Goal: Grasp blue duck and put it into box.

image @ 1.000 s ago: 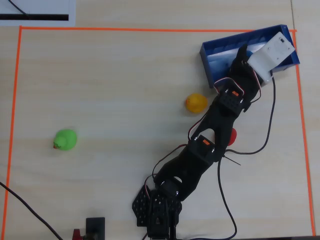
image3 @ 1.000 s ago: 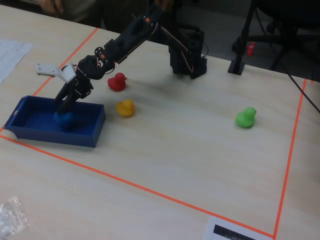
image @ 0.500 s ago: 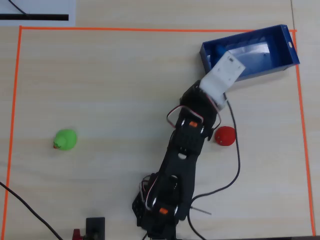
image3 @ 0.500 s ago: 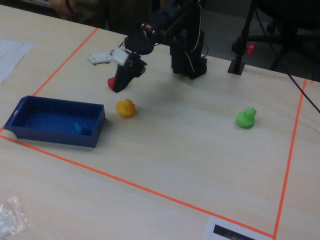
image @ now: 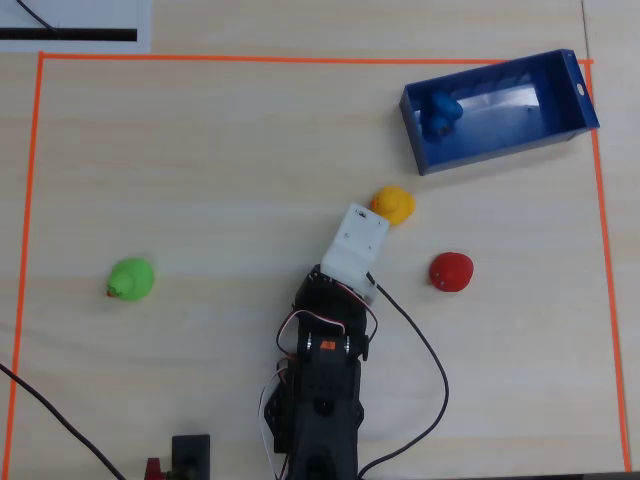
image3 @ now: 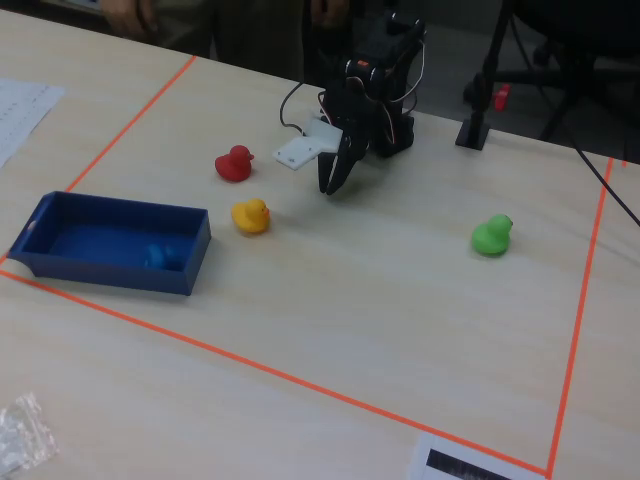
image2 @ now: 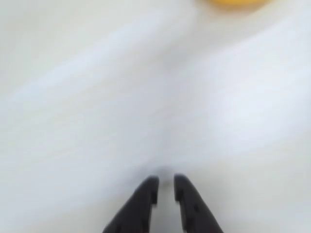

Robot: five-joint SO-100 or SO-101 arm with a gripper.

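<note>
1. Step: the blue duck (image: pixel 441 110) already sits inside the box (image: pixel 560 126), at the end nearest the arm in the overhead view. In the fixed view it's a faint blue lump (image3: pixel 160 256) on the box floor near the right-hand wall. I'd judge the task done and this the retreat phase.
2. Pincer (image2: pixel 166 188): nearly closed and empty. The wrist view shows two dark fingertips (image2: pixel 146 191) with a thin slit between them, nothing in it, bare table (image2: pixel 97 121) below.
3. Next move, my call: nothing left to grasp. Just pull the arm back to rest and steer clear of the yellow duck (image: pixel 394 204), which lies just beyond the white wrist housing (image: pixel 355 248) in the overhead view and clips the top edge of the wrist view (image2: pixel 238 2).
4. Arm pose: base at the bottom edge of the overhead view, arm folded fairly compact, reaching up and right toward the box but stopping well short of it. In the fixed view the pincer (image3: pixel 334 180) points down at the table, tips close to the surface; can't tell if they touch.
5. Other items: red duck (image: pixel 451 271) right of the arm, green duck (image: pixel 130 279) well off left, both in the overhead view. Neither is in play.
6. Risk: low. Only the yellow duck sits close enough to get knocked.
</note>
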